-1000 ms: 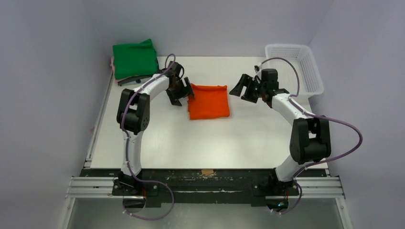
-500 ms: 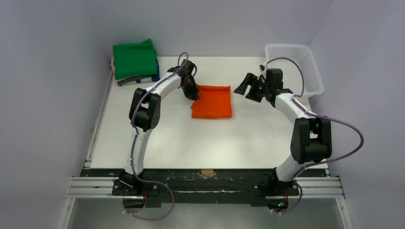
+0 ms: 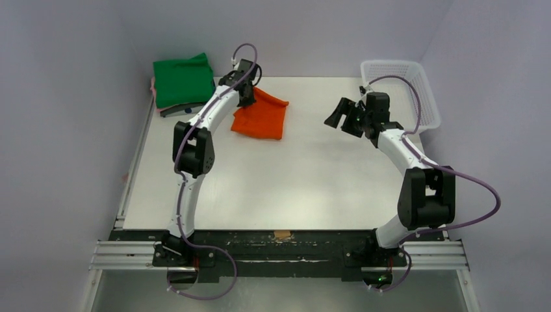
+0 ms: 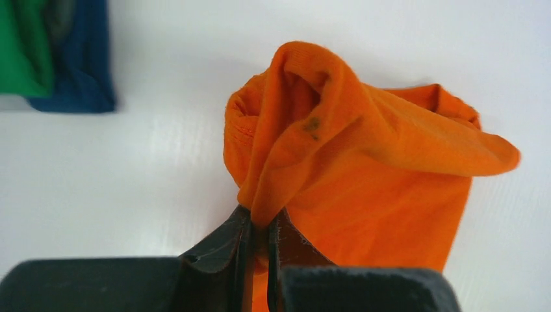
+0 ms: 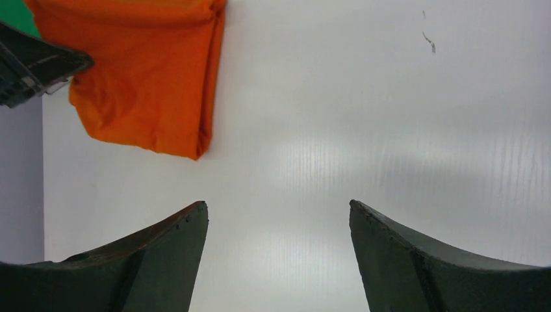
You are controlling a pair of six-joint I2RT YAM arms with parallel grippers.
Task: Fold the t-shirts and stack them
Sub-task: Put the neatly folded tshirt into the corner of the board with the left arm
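L gripper (image 4: 258, 227) now clamps orange tee (image 3: 263, 118), dragged nearer green tee (image 3: 184, 79).

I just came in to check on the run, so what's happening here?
The left claw is shut on an edge of the folded orange t-shirt, bunching it up at the far side of the table, near the stack with the green t-shirt on top and a dark blue t-shirt under it. The orange one is not on the stack yet. The right claw is open over bare table, holding nothing, near the white mesh basket.
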